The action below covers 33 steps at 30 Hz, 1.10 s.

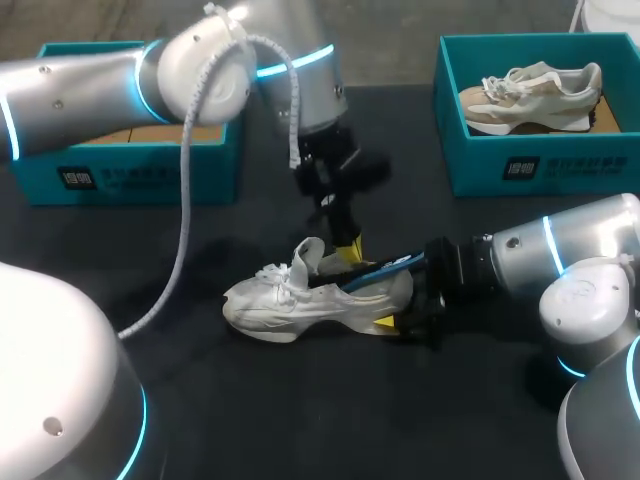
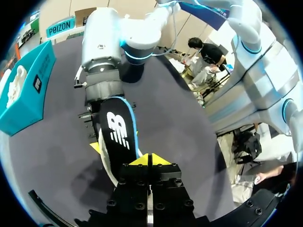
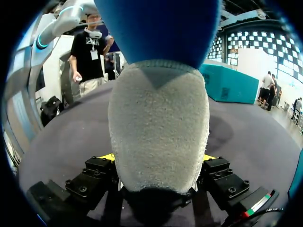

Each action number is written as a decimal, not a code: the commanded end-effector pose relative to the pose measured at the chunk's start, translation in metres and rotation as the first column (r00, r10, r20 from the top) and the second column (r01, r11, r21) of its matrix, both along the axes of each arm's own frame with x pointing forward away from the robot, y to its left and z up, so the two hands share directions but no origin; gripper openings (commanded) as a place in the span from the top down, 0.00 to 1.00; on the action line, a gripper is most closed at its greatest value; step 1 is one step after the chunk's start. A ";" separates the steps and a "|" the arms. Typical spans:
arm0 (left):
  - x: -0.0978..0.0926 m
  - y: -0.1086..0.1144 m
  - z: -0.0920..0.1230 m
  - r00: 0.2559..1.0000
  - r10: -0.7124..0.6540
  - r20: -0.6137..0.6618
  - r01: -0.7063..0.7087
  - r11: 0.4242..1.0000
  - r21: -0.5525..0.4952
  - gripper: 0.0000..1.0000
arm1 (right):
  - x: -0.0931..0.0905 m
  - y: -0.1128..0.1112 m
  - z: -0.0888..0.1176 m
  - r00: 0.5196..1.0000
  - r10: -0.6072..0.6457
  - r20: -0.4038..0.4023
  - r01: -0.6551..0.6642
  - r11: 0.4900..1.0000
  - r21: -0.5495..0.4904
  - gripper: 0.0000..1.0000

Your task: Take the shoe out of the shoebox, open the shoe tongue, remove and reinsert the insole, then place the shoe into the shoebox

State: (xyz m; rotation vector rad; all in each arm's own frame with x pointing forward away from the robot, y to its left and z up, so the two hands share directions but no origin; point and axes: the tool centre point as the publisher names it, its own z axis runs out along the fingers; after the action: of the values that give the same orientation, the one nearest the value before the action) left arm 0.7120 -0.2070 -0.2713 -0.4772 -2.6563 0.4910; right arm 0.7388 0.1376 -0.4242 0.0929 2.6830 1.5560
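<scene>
Black table [image 1: 200,400]: spare shoe [image 1: 530,95] boxed; insole [image 3: 158,132] blocks right pincer [image 3: 158,158] view.

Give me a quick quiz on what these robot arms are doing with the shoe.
1. True or false: the white shoe lies inside a box.
2. What is the right claw gripping? A) the shoe's heel B) a lace C) a lid
3. Fill in: the beige shoe sits in the teal box on the robot's far ____.
Key: 1 false; 2 A; 3 right.
</scene>
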 end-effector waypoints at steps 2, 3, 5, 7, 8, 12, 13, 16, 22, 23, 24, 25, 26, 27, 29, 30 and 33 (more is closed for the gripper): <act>-0.005 0.007 0.028 1.000 -0.013 0.021 0.012 0.999 0.033 1.00 | -0.002 0.001 -0.002 1.000 -0.001 0.000 0.001 1.000 -0.005 1.00; -0.006 0.008 0.031 1.000 -0.014 0.019 0.013 0.999 0.032 1.00 | -0.002 0.001 -0.002 1.000 -0.001 0.000 0.001 1.000 -0.005 1.00; -0.008 0.009 0.038 0.999 -0.017 0.028 0.016 0.999 0.033 1.00 | -0.002 0.001 -0.002 1.000 -0.001 0.000 0.001 1.000 -0.005 1.00; -0.011 0.011 0.044 0.999 -0.019 0.027 0.018 0.999 0.027 1.00 | -0.002 0.001 -0.002 1.000 -0.001 0.000 0.001 1.000 -0.005 1.00; -0.014 0.012 0.049 0.999 -0.017 0.041 0.016 0.999 0.029 1.00 | -0.002 0.001 -0.002 1.000 -0.001 0.000 0.001 1.000 -0.005 1.00; -0.019 0.016 0.058 0.996 -0.013 0.084 0.011 0.999 0.030 1.00 | -0.002 0.001 -0.002 1.000 -0.001 0.000 0.001 1.000 -0.005 1.00; -0.021 0.017 0.060 0.995 -0.012 0.096 0.010 1.000 0.029 1.00 | -0.002 0.001 -0.002 1.000 -0.001 0.000 0.001 1.000 -0.005 1.00; -0.025 0.021 0.067 0.993 -0.015 0.117 0.014 1.000 0.012 1.00 | -0.002 0.001 -0.002 1.000 -0.001 0.000 0.001 1.000 -0.005 1.00; -0.028 0.026 0.074 0.983 0.006 0.182 0.005 0.998 -0.060 1.00 | -0.002 0.001 -0.002 1.000 -0.001 0.000 0.001 1.000 -0.005 1.00; -0.028 0.026 0.073 0.984 0.007 0.179 0.006 0.998 -0.070 1.00 | -0.002 0.001 -0.002 1.000 -0.001 0.000 0.001 1.000 -0.005 1.00; -0.028 0.026 0.072 0.983 0.008 0.181 0.006 0.997 -0.074 1.00 | -0.002 0.001 -0.002 1.000 -0.001 0.000 0.001 1.000 -0.005 1.00; -0.028 0.026 0.070 0.984 0.010 0.179 0.003 0.998 -0.070 1.00 | -0.002 0.001 -0.002 1.000 -0.001 0.000 0.001 1.000 -0.005 1.00; -0.028 0.025 0.069 0.985 0.008 0.174 0.003 0.998 -0.065 1.00 | -0.002 0.001 -0.002 1.000 -0.001 0.000 0.001 1.000 -0.005 1.00; -0.028 0.024 0.067 0.985 0.007 0.171 0.003 0.998 -0.056 1.00 | -0.002 0.001 -0.002 1.000 -0.001 0.000 0.001 1.000 -0.005 1.00; -0.027 0.023 0.064 0.987 0.001 0.163 0.007 0.999 -0.047 1.00 | -0.002 0.001 -0.002 1.000 -0.001 0.000 0.001 1.000 -0.005 1.00; -0.027 0.022 0.062 0.987 0.001 0.161 0.006 0.999 -0.042 1.00 | -0.002 0.001 -0.002 1.000 -0.001 0.000 0.001 1.000 -0.005 1.00; -0.026 0.018 0.054 0.985 0.016 0.173 -0.012 1.000 -0.028 1.00 | -0.002 0.001 -0.002 1.000 -0.001 0.000 0.001 1.000 -0.005 1.00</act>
State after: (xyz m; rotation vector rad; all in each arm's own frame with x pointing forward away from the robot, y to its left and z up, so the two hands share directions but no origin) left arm 0.6858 -0.1837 -0.2096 -0.5479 -2.8076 0.5238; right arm 0.7388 0.1376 -0.4243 0.0930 2.6830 1.5560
